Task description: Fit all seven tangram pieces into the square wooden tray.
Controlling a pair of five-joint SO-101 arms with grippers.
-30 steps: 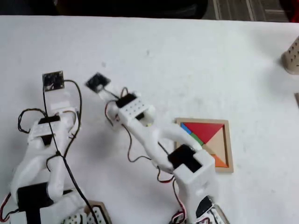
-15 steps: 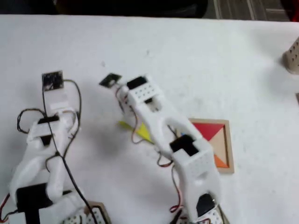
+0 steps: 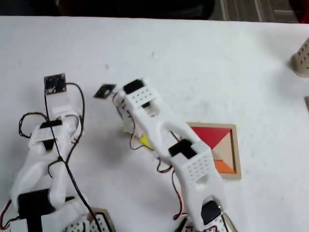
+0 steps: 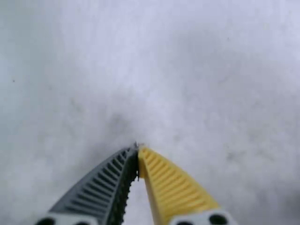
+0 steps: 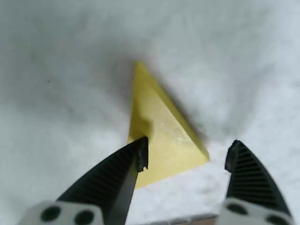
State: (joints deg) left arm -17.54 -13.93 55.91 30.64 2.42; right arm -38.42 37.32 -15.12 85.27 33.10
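1. Step in hand, my read: picking up the yellow triangle (image 5: 159,136), the one loose piece I could count, to take it to the tray.
2. The right gripper (image 5: 187,154) hung over the triangle with its jaws spread wide and nothing held. One finger sat over the piece's edge and the other beside its corner. Contact: couldn't tell.
3. The yellow triangle (image 3: 144,140) lay flat on the white table (image 3: 193,58). In the high view it was near the tray (image 3: 236,145), at about 9 o'clock from it, and partly under the right arm (image 3: 159,121).
4. The left gripper (image 4: 137,152) was pinched closed and empty over bare table. The left arm (image 3: 46,145) sat at about 8 o'clock on the table, well apart from the tray.
5. Next move, judged: go lower, since the piece is thin and flat, so the fingertips need to reach table level before closing across its sides. Then carry it toward 3 o'clock and turn it to match the gap. The gap showed at the tray's right side, but the needed angle was unknown.
6. Counts:
   - Arms: two. Grippers: two.
   - Trays: one.
   - Pieces visible: three, namely the yellow triangle outside, plus a red piece (image 3: 217,135) and an orange piece (image 3: 223,166) in the tray. The rest of the seven were covered by the arm and not countable.
   - Wooden peg block (image 3: 301,58) at the 2 o'clock table edge: one.
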